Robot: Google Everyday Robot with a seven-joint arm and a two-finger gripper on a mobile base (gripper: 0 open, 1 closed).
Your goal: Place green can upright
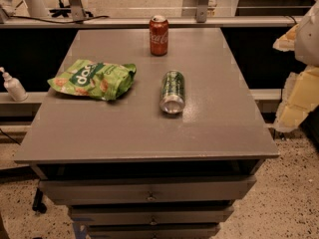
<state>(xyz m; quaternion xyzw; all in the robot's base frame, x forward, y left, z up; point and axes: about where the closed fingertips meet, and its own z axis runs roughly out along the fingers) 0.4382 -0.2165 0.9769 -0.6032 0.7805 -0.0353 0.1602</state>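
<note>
At table (124,133) centre, green can (172,91) lies sideways, room around; gripper (298,91) beyond right edge, grip unclear.

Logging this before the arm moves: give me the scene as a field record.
green can: on its side, centre of table, silver end toward camera
red can: upright, beyond green can
snack bag: flat, left of green can, not touching
gripper: right edge of view, beside table, away from cans
status: green can not upright yet

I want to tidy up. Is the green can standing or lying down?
Lying down: the green can rests on its side, silver end toward the camera. The hand is far right, not touching it.
</note>
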